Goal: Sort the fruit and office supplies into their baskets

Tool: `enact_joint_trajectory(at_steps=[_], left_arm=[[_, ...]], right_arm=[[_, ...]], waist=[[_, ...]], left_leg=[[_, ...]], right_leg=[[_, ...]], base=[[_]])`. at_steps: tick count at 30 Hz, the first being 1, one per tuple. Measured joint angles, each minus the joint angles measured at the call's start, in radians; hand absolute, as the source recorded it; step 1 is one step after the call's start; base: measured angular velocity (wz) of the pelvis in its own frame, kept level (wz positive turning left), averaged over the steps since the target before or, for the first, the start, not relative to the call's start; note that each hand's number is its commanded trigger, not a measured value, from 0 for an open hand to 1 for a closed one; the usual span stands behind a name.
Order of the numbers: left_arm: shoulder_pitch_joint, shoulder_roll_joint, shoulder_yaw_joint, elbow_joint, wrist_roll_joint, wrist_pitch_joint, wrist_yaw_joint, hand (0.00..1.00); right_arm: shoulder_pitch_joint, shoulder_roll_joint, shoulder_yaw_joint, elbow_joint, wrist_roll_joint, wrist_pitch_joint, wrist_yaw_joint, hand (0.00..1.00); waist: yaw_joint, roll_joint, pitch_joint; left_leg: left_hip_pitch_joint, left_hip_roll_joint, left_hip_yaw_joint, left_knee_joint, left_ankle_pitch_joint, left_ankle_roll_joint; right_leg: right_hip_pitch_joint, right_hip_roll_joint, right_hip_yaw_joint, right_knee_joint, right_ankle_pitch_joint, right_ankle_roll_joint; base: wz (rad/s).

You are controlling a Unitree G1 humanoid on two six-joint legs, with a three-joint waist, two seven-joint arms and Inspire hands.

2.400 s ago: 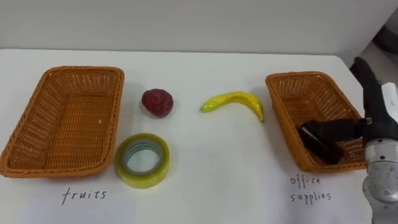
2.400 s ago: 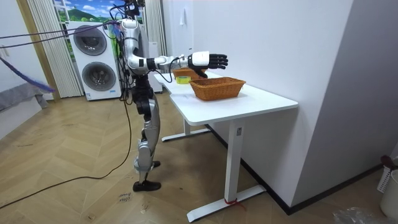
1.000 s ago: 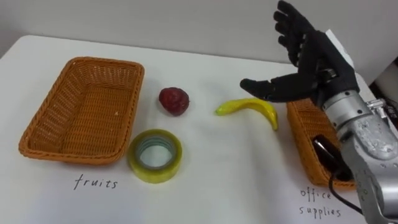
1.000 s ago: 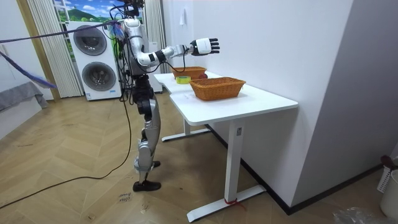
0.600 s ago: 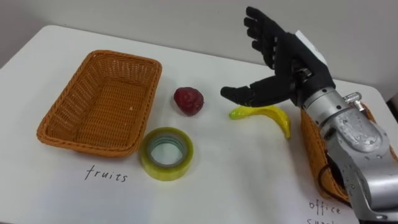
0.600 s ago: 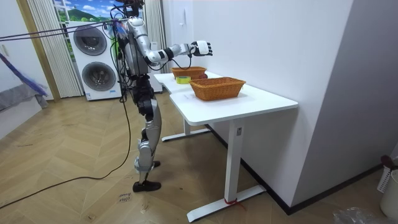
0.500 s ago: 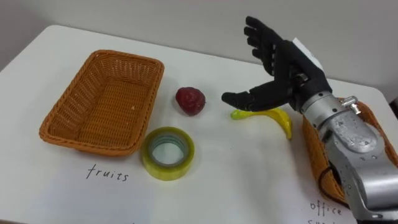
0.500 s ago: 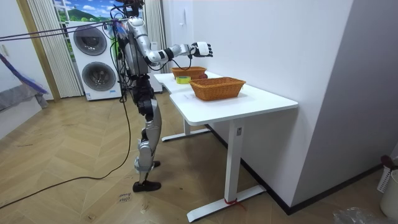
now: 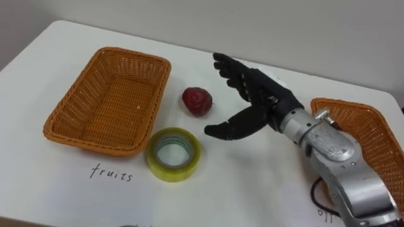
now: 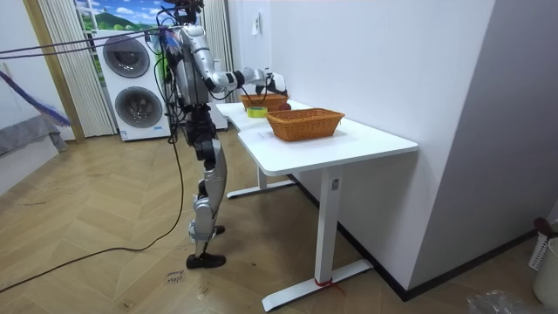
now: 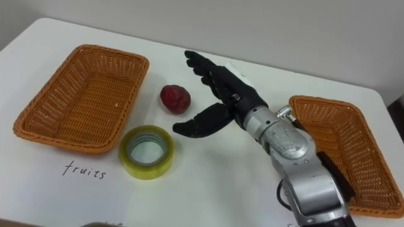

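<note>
Right hand point(image 9: 268, 104) hangs low over mid-bench point(image 9: 252, 183), fingers point(image 9: 237, 75) spread, thumb apart, holding nothing. Red fruit point(image 9: 197, 101) lies at its 10 o'clock and tape point(image 9: 174, 173) at 8 o'clock, both outside the baskets. The spread probably readies a side grasp. Fruit basket point(image 9: 107, 104) waits at 9 o'clock.

White desk point(image 10: 349, 144) by white wall point(image 10: 392, 61); herringbone wood floor point(image 10: 105, 270); stacked washers point(image 10: 139, 103).
</note>
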Motion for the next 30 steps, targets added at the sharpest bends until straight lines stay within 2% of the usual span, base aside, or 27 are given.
enact_joint_trajectory(at_steps=[6, 8, 18, 23, 30], left_arm=[[-0.001, 0.005, -0.047, -0.011, -0.005, 0.002, 0.010, 0.00], [0.003, 0.004, -0.058, -0.010, -0.006, 0.006, 0.012, 0.00], [0.002, 0.002, -0.067, -0.010, -0.006, 0.042, 0.012, 0.00], [0.003, 0.002, -0.067, -0.010, -0.006, 0.045, 0.012, 0.00], [-0.003, -0.006, -0.067, -0.010, -0.006, 0.050, 0.019, 0.00]], right_arm=[[0.033, 0.004, 0.050, 0.073, -0.002, 0.024, 0.054, 0.00], [0.036, 0.004, 0.066, 0.078, -0.003, 0.043, 0.062, 0.00], [0.036, 0.004, 0.071, 0.078, -0.002, 0.044, 0.122, 0.00], [0.036, 0.005, 0.071, 0.078, -0.003, 0.062, 0.140, 0.00], [0.036, 0.005, 0.071, 0.078, -0.005, 0.063, 0.140, 0.00]], waist=[[0.018, 0.001, 0.0009], [0.018, 0.003, 0.0020], [0.019, 0.011, 0.0057], [0.019, 0.011, 0.0055], [0.018, 0.011, 0.0054]], left_leg=[[-0.002, -0.001, -0.001, 0.000, 0.001, 0.000], [-0.006, -0.001, -0.001, 0.001, 0.001, 0.000], [-0.017, -0.001, -0.006, 0.002, 0.001, 0.000], [-0.017, -0.001, -0.006, 0.000, 0.001, 0.000], [-0.017, -0.002, -0.007, 0.000, 0.001, 0.000]], right_leg=[[-0.001, -0.001, -0.003, 0.001, 0.000, 0.000], [-0.004, -0.001, -0.005, 0.001, 0.000, 0.000], [-0.012, -0.001, -0.016, 0.002, 0.000, 0.000], [-0.013, -0.001, -0.017, 0.002, 0.000, 0.000], [-0.013, -0.002, -0.021, 0.001, 0.000, 0.000]], base=[[0.01], [0.00], [0.02], [0.00], [0.00]])
